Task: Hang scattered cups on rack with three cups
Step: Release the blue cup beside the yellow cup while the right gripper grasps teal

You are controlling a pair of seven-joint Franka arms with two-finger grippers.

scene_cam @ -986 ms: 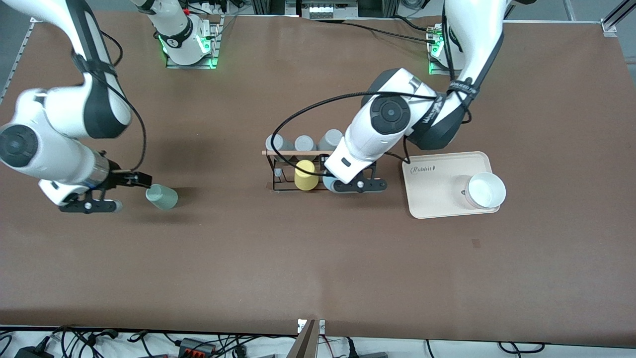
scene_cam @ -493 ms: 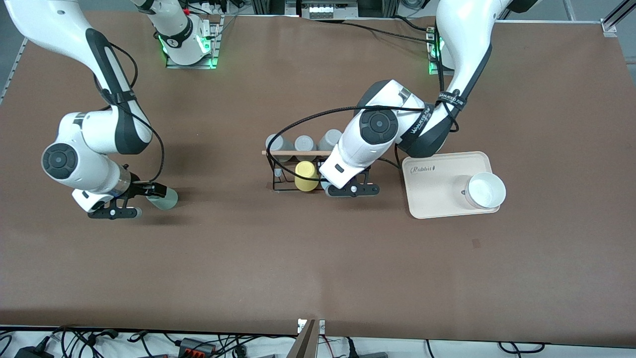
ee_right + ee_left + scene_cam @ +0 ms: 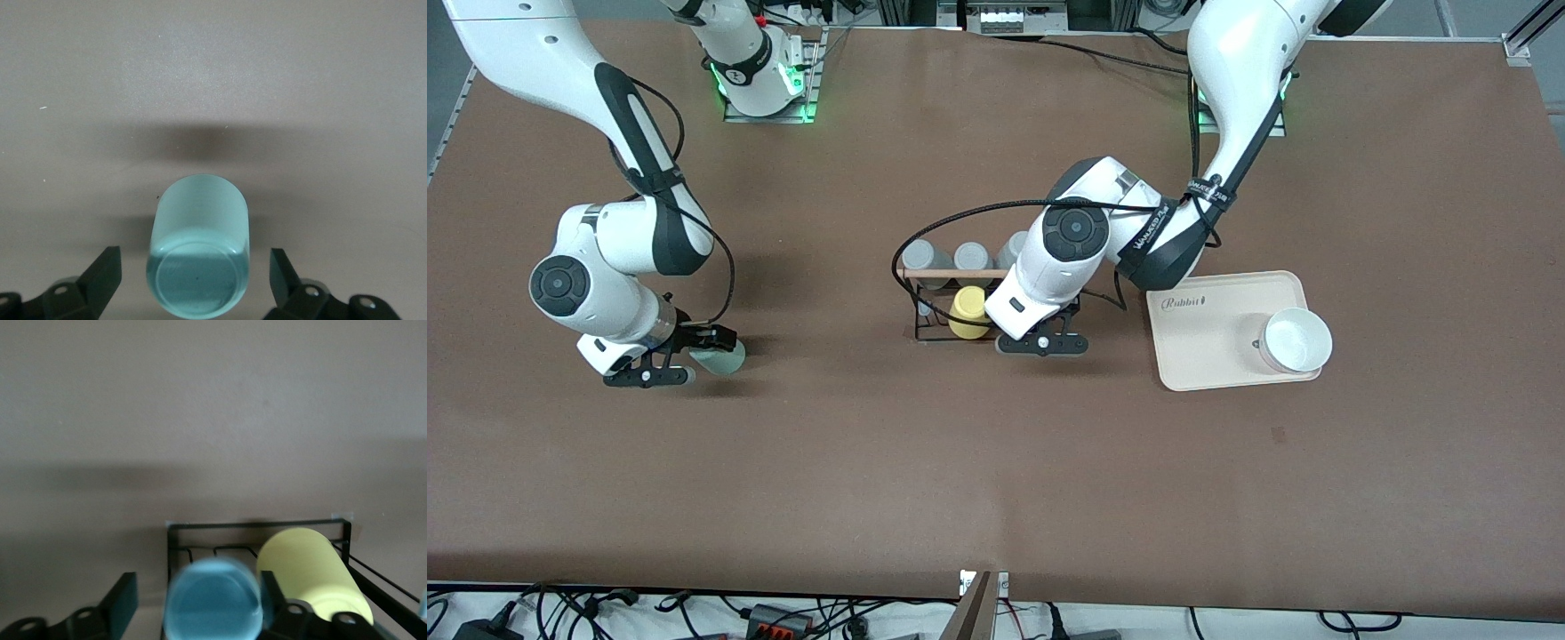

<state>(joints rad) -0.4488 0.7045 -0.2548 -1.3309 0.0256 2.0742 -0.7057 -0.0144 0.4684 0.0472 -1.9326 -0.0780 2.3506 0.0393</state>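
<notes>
The pale mint cup (image 3: pixel 727 358) stands upside down on the table toward the right arm's end. My right gripper (image 3: pixel 704 356) is open, low, with a finger on each side of it. In the right wrist view the mint cup (image 3: pixel 199 220) shows its base between the fingers (image 3: pixel 107 273), with gaps on both sides. The black wire rack (image 3: pixel 921 307) with its wooden rod (image 3: pixel 943 273) holds a yellow cup (image 3: pixel 967 313). My left gripper (image 3: pixel 1033 333) is at the rack, beside the yellow cup. It is open around the light blue cup (image 3: pixel 212 613), with a gap at one finger (image 3: pixel 125 600). My left arm hides this cup from the front camera.
Three grey cups (image 3: pixel 971 257) stand just past the rod, farther from the front camera. A cream tray (image 3: pixel 1209 356) with a white bowl (image 3: pixel 1296 340) lies beside the rack toward the left arm's end.
My right gripper has moved in to straddle the mint cup. My left gripper has come down at the rack, and the blue cup is now hidden from the front camera.
</notes>
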